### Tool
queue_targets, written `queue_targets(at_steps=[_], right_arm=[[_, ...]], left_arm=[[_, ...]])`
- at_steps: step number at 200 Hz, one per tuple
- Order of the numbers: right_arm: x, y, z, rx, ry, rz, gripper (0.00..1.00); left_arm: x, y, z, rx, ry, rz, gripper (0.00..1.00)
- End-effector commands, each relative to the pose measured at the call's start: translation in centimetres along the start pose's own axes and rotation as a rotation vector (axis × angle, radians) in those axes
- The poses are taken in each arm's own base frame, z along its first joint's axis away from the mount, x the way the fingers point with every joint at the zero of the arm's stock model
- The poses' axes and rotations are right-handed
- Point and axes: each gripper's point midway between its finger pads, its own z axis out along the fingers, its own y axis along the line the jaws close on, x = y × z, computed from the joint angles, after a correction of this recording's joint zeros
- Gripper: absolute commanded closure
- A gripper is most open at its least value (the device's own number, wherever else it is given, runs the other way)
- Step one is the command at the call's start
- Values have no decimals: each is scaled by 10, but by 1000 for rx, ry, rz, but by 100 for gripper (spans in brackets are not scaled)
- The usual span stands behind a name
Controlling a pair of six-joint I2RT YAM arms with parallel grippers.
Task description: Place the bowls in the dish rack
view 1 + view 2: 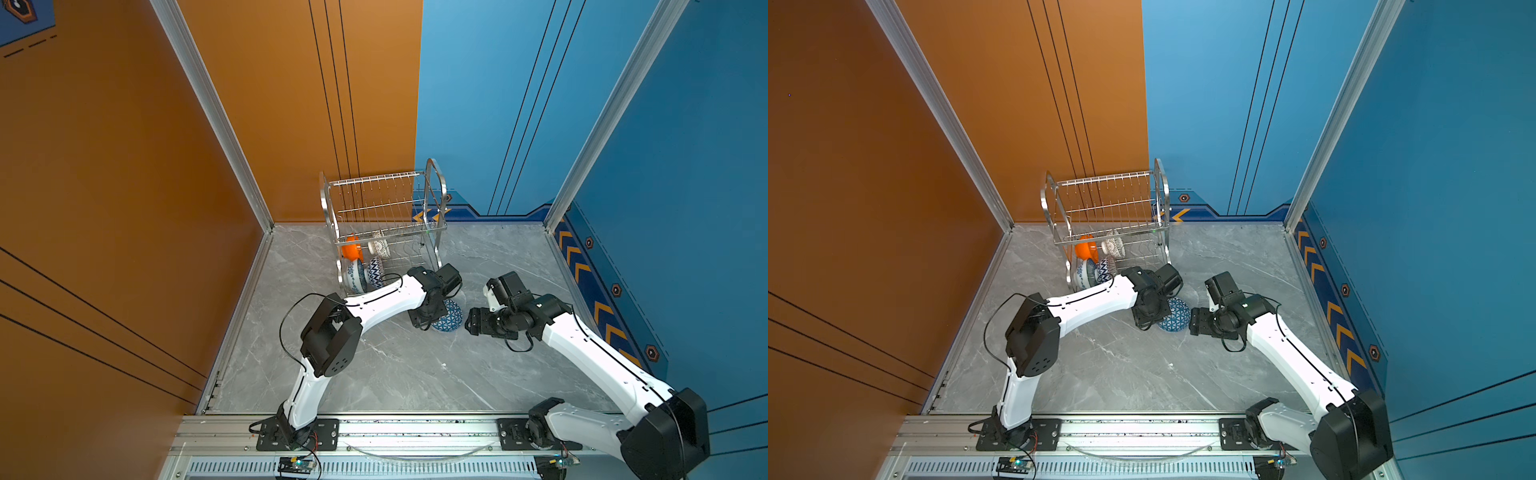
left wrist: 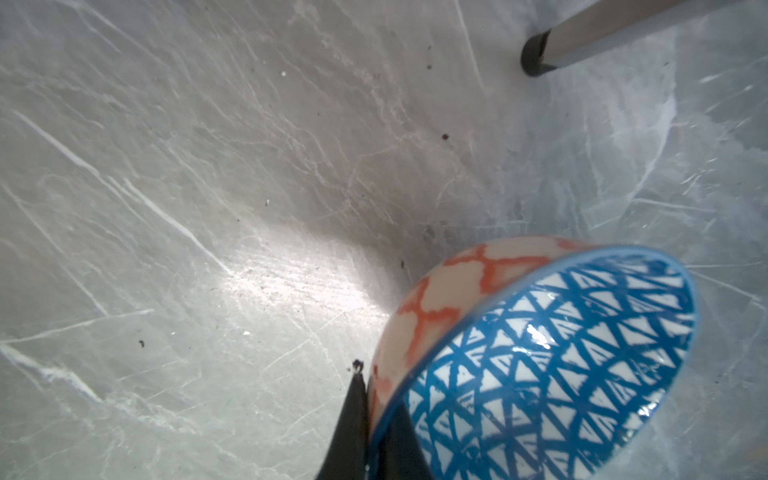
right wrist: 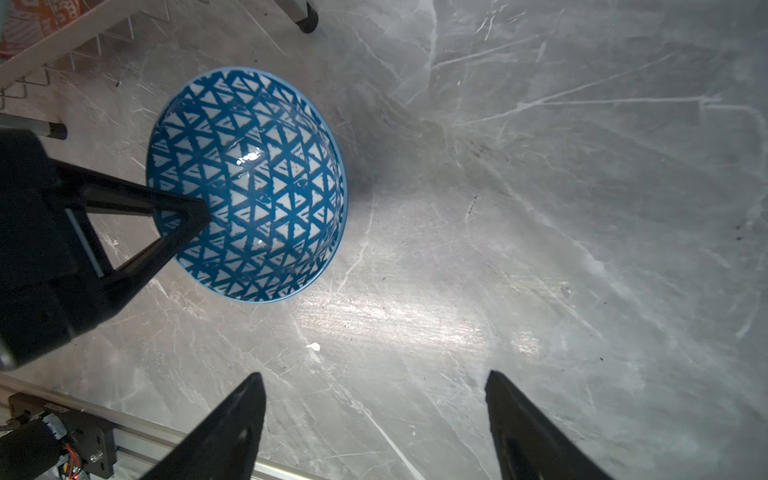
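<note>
A bowl with blue-white triangles inside and an orange-white pattern outside (image 1: pixel 452 318) (image 1: pixel 1177 316) (image 2: pixel 552 349) (image 3: pixel 257 178) is tilted just in front of the dish rack (image 1: pixel 374 180) (image 1: pixel 1104 180). My left gripper (image 1: pixel 428 320) (image 1: pixel 1150 316) (image 2: pixel 376 424) is shut on its rim, one finger (image 3: pixel 183 216) inside the bowl. My right gripper (image 1: pixel 471 324) (image 1: pixel 1196 322) (image 3: pixel 374 376) stands open and holds nothing, just right of the bowl. On the rack's lower shelf stand an orange bowl (image 1: pixel 351 248), a white lattice bowl (image 1: pixel 380 245), a blue floral bowl (image 1: pixel 356 275) and a blue zigzag bowl (image 1: pixel 376 270).
The grey marble table (image 1: pixel 395 374) is bounded by an orange wall on the left and a blue wall on the right. An aluminium rail (image 1: pixel 415 428) with both arm bases runs along the front. A black-capped rack foot (image 2: pixel 536 54) (image 3: pixel 307 20) stands close to the held bowl.
</note>
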Motion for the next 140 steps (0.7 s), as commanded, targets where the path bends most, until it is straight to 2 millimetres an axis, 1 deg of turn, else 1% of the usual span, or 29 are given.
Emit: queue_targets(at_steps=[1, 23, 53, 66, 79, 84, 89, 96, 115, 125, 140], right_arm=[[-10, -1, 3, 25, -17, -7, 19], [-12, -1, 6, 36, -6, -7, 21], [-11, -2, 9, 58, 9, -45, 22], [-10, -3, 9, 70, 14, -60, 22], [-9, -4, 10, 74, 16, -68, 22], [-9, -3, 9, 75, 14, -72, 22], [-9, -3, 9, 76, 14, -79, 22], [-9, -3, 8, 79, 14, -87, 22], [-11, -1, 5, 94, 11, -126, 22], [-12, 0, 4, 100, 9, -139, 22], [-12, 4, 3, 95, 8, -153, 22]], left_arm=[[2, -11, -6, 68, 12, 29, 98], [5, -16, 0, 100, 23, 38, 97], [6, -20, 6, 124, 31, 55, 85], [4, -20, 5, 128, 27, 61, 82], [1, -20, 3, 130, 18, 65, 75], [0, -20, 1, 132, 14, 66, 74], [-1, -20, 0, 135, 10, 71, 69], [-5, -20, -4, 144, 2, 74, 66], [-16, -17, -20, 165, -30, 68, 45], [-24, -13, -31, 179, -51, 59, 31], [-36, -1, -46, 192, -75, 37, 16]])
